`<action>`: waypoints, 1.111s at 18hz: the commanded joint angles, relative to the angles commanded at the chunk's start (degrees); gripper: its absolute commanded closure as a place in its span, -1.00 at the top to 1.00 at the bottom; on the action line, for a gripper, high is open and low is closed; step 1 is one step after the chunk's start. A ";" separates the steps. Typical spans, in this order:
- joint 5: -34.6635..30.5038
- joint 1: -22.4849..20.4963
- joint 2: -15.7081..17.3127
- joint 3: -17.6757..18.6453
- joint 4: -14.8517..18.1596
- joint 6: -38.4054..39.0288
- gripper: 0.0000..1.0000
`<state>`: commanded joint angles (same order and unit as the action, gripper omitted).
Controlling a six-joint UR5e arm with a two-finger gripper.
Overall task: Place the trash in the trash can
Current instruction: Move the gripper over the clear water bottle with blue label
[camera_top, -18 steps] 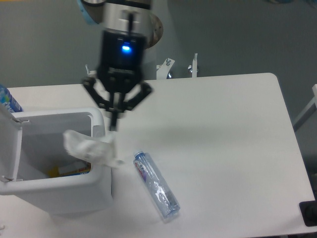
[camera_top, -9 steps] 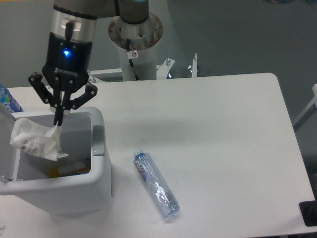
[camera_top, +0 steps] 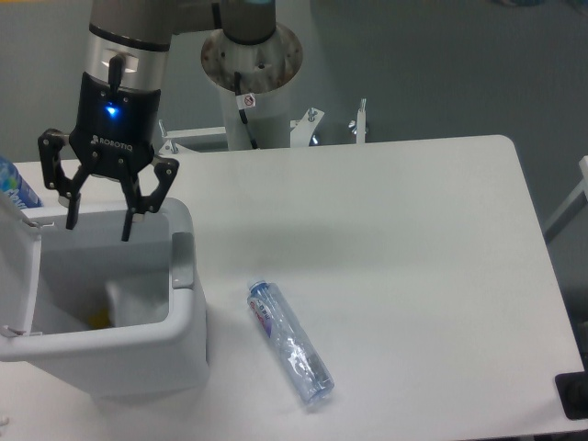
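At far left edge you've got a blue-wrapped bottle (camera_top: 13, 186), only a sliver of it showing behind the bin's raised lid (camera_top: 16, 266), which stands up along the bin's left side.

Next, the trash can (camera_top: 119, 354): white, rectangular w/ rounded corners, sitting at the front-left of the surface (camera_top: 413, 257), mouth open to the camera. Inside it you can see the crumpled wrapper (camera_top: 138, 299) as a pale whitish lump low against the right inner wall; a bit of yellow/orange stuff (camera_top: 99, 319) shows just left of it at the bottom. Can't tell what that yellow item is.

Right above the bin's rear half hangs your gripper (camera_top: 99, 218), blue light on the body, pointing down. The jaws are spread wide, fingers well apart, nothing between them and nothing touching them. Left finger tip sits over the back-left of the opening, right finger tip over the back-middle; the right tip doesn't touch the rim.

Behind the gripper, the arm's round base column (camera_top: 251, 64) stands at the back edge of the surface.

Further right, the water bottle (camera_top: 289, 343) lies on its side on the surface, clear w/ a blue-and-red label near its upper end, angled from upper left to lower right. It's near the bin's right wall but apart from it, outside the bin.
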<state>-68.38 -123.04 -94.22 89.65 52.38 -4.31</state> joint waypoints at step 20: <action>-11.14 -18.11 -21.34 -7.64 -2.02 -0.44 1.00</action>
<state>-79.52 -141.15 -115.56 82.00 50.36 -4.75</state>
